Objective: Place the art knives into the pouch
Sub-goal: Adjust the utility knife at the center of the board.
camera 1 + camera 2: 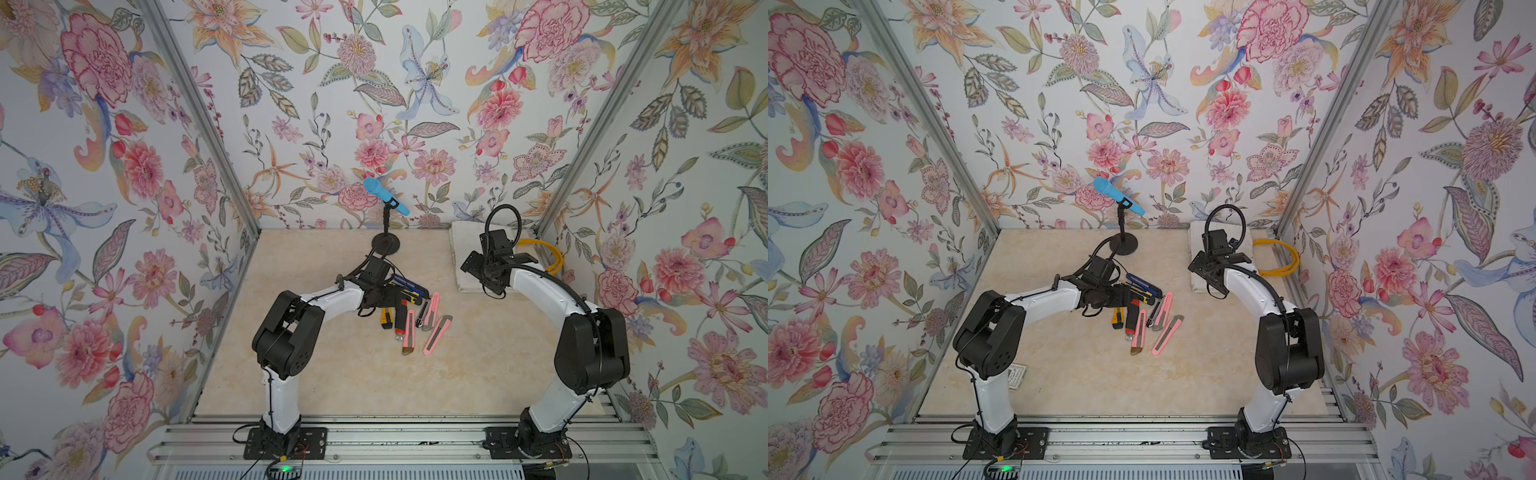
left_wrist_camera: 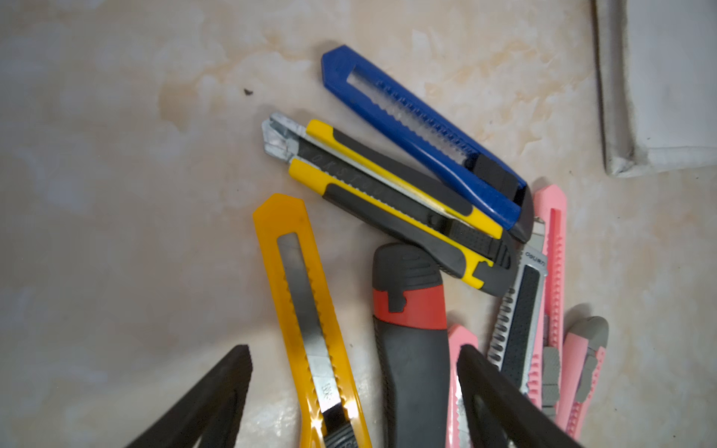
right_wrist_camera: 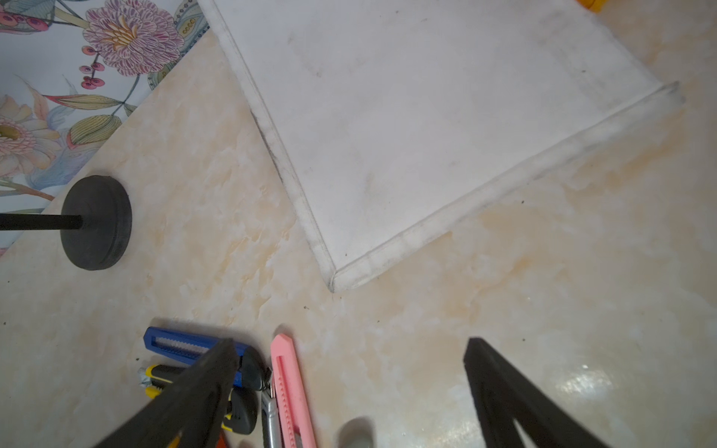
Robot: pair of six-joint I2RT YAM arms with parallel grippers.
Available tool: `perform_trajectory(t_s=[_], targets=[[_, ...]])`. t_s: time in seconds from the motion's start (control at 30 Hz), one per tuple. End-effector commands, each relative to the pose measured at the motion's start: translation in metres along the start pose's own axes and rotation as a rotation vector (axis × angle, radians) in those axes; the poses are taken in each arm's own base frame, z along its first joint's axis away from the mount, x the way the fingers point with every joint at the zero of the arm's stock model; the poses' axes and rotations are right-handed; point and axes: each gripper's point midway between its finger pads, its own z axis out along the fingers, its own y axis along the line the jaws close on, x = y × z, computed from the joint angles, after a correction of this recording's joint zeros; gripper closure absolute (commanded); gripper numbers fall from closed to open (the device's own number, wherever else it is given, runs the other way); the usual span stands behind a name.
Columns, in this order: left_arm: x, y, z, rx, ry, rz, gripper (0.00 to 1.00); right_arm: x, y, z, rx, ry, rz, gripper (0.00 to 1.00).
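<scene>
left claw [image 2: 353, 349] hangs wide, empty, over orange art knife [image 2: 306, 310] in pile [image 2: 407, 182] on desk [image 2: 116, 194] | right claw [image 3: 351, 343] wide, empty, beside pouch [image 3: 426, 116] | knife likely light, stiff, slick: pinch across mid-handle

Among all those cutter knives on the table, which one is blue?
The blue knife, the one lying nearest the microphone stand, beside the yellow-and-black knife. The rest are yellow-and-black, orange, red-and-black, silver or pink.
</scene>
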Motion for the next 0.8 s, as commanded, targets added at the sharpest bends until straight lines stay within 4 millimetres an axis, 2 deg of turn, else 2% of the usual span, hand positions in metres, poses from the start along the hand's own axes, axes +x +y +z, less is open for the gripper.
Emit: perform_trajectory(t_s=[0.0, 0.27, 0.43, 0.53, 0.77], targets=[[0.012, 0.025, 0.008, -0.118, 0.022, -0.013, 0.16, 0.002, -0.01, -0.002, 0.019, 0.017, -0.014, 0.05], [0.011, 0.033, 0.022, -0.172, 0.039, 0.002, 0.25, -0.001, -0.021, -0.006, 0.04, 0.0, -0.009, 0.08], [0.007, 0.044, 0.023, -0.249, 0.051, 0.042, 0.27, -0.001, -0.031, -0.005, 0.071, -0.011, 0.003, 0.09], [0.008, 0.052, 0.025, -0.302, 0.07, 0.07, 0.31, 0.0, -0.035, -0.003, 0.082, -0.011, 0.016, 0.09], [0.003, 0.059, 0.024, -0.364, 0.079, 0.133, 0.34, 0.003, -0.042, -0.004, 0.107, -0.022, 0.045, 0.09]])
